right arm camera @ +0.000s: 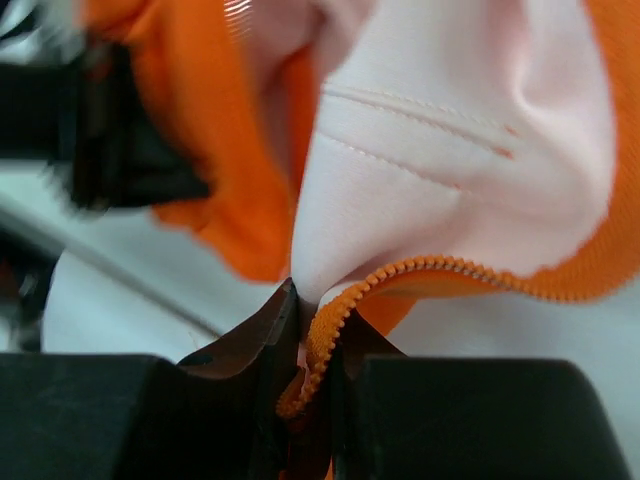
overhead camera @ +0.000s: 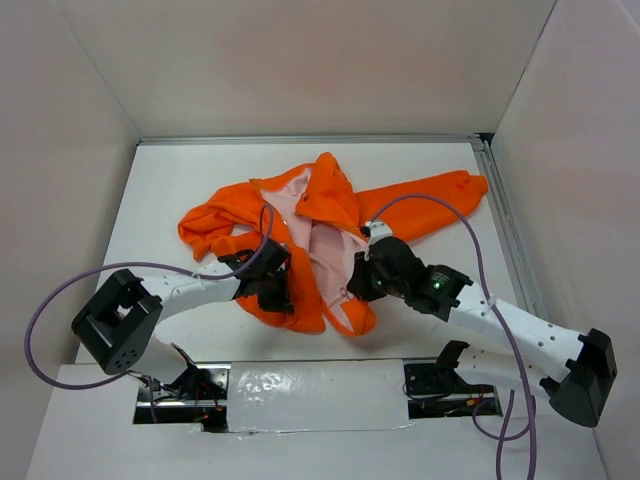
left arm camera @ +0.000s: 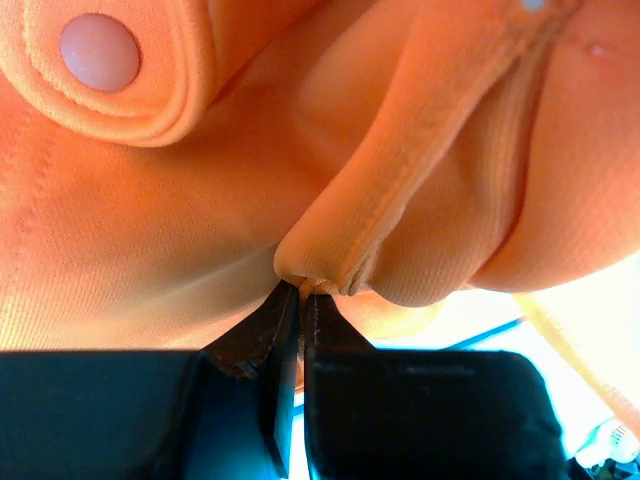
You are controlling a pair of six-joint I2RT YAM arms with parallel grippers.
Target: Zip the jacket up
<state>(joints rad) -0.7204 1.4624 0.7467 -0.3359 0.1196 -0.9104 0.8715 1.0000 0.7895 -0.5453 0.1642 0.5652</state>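
Note:
The orange jacket (overhead camera: 330, 195) lies crumpled mid-table, its front open and the pale lining (overhead camera: 322, 250) showing. My left gripper (overhead camera: 278, 290) is at the left front panel's lower edge. In the left wrist view this gripper (left arm camera: 303, 290) is shut on a folded hem of the jacket (left arm camera: 150, 230), below a pocket flap with a pale snap (left arm camera: 99, 51). My right gripper (overhead camera: 357, 283) is at the right front edge. Seen from the right wrist, it (right arm camera: 310, 300) is shut on the zipper teeth (right arm camera: 335, 315) and lining (right arm camera: 450, 100). A zipper slider is visible in the top view.
White walls enclose the table (overhead camera: 170, 190) on three sides, with a metal rail (overhead camera: 503, 215) along the right. Purple cables (overhead camera: 40, 320) loop from both arms. A shiny taped strip (overhead camera: 310, 385) runs between the arm bases at the near edge.

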